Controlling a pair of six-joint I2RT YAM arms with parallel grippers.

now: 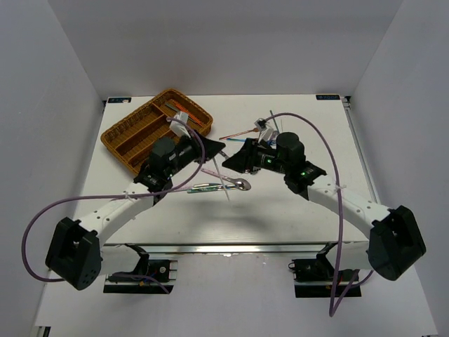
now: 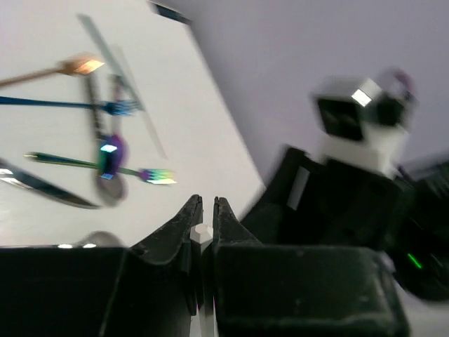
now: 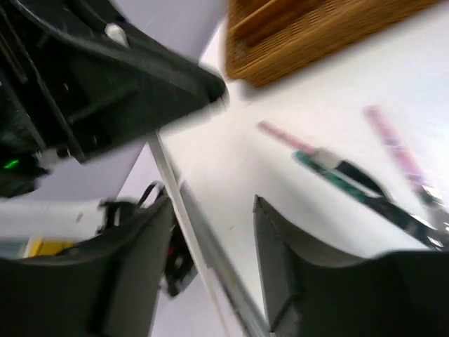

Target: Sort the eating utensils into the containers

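On the white desk [image 1: 295, 203], the brown woven wicker tray [image 1: 116, 133] sat near the far-left corner, with red-orange and green sticks [image 1: 193, 118] in its far compartment. My left gripper [image 2: 208, 203], the one nearer that tray, was pinched on a thin white chopstick [image 2: 202, 235]. I read this as a pass: the right gripper [image 3: 214, 207] faced it with jaws apart and empty. A silver spoon [image 1: 241, 184] lay mid-desk.

A white table [image 1: 295, 210] sits boxed in by plain pale grey walls [image 1: 224, 42] at the back and both sides, evenly lit, with soft shadows; a metal rail [image 1: 245, 246] runs along its near edge
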